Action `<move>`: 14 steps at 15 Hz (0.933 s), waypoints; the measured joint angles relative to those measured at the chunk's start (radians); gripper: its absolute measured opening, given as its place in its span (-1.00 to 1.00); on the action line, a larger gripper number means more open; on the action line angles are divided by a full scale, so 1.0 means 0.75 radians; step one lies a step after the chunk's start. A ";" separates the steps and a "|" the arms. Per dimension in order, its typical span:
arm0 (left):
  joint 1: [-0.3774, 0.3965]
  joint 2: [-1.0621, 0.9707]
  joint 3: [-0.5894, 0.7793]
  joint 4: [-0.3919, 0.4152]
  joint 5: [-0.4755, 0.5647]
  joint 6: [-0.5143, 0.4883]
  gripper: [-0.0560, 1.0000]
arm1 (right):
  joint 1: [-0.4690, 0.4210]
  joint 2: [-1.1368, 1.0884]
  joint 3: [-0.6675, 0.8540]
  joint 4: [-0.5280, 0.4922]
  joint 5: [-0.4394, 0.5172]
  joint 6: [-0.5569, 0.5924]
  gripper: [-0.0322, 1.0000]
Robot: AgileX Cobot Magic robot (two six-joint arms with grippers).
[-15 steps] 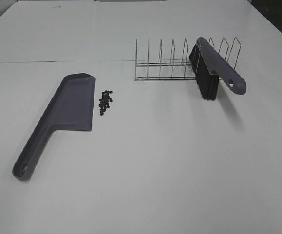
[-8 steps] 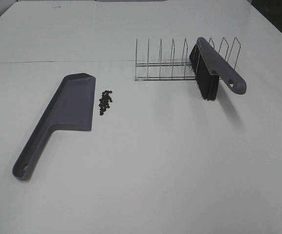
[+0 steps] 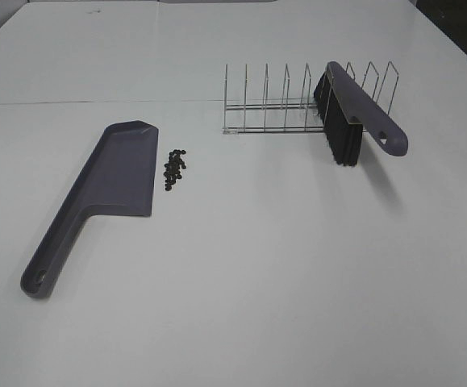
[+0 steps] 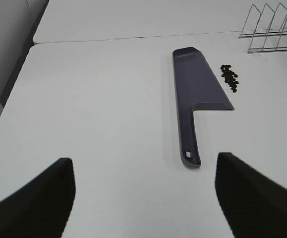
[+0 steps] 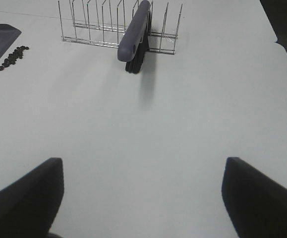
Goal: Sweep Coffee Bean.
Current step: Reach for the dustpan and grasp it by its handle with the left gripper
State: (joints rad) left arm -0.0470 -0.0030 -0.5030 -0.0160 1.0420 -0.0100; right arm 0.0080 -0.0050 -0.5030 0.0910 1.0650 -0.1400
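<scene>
Nothing has moved: our left fingers and right fingers stay apart, empty. Ahead of them, dustpan, coffee beans and brush lie untouched; sweeping hasn't started.

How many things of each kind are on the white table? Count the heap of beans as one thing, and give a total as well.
dustpan: 1
brush: 1
wire rack: 1
heap of coffee beans: 1
Total: 4
</scene>
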 joint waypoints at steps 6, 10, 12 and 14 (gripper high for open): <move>0.000 0.000 0.000 0.000 0.000 0.000 0.50 | 0.000 0.000 0.000 0.000 0.000 0.000 0.55; 0.000 0.000 0.000 0.000 0.000 0.000 0.50 | 0.000 0.000 0.000 0.000 0.000 0.000 0.55; 0.000 0.000 0.000 0.000 0.000 0.000 0.50 | 0.000 0.000 0.000 0.000 0.000 0.000 0.55; 0.000 0.000 0.000 0.000 0.000 0.000 0.50 | 0.000 0.000 0.000 0.000 0.000 0.000 0.55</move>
State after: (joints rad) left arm -0.0470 -0.0030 -0.5030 -0.0160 1.0420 -0.0100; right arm 0.0080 -0.0050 -0.5030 0.0910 1.0650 -0.1400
